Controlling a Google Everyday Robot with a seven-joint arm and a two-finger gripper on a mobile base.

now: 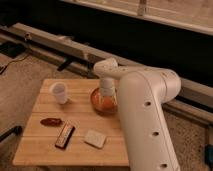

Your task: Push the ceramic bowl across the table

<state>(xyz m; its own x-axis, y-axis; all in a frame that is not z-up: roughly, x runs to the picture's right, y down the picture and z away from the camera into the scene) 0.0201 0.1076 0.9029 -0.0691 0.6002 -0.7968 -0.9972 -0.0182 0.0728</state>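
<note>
Claw (106,98): down over the bowl at the end of the white arm (145,110). From my seat it hangs right at the bowl's middle.
Claw state: I cannot tell whether it is wide or narrow, because its tip blends into the orange glaze beneath it.
Contact: I cannot tell whether the claw touches the bowl's inside or sits just above it.
Bowl (97,104): on the table's far right part, near the back edge. Only its left rim and front lip show plainly to me. The claw covers its centre and the arm's big link covers its right side.
Table (80,116): light wooden top. The arm covers its right edge and both right corners, and its near edge runs close to the bottom of my view.
Cup (59,92): white and upright, left of the bowl and apart from it. I cannot see what is inside.
Red oval (51,121): small and dark, lying near the left edge, in front of the cup. I cannot make out what it is.
Dark bar (65,136): flat, lying at a slant, just in front and to the right of the oval. I cannot read any markings on it.
Pale block (95,138): a squarish flat piece right of the bar, in front of the bowl and well apart from it.
Arm: its lower link runs out of the bottom of my view.
</note>
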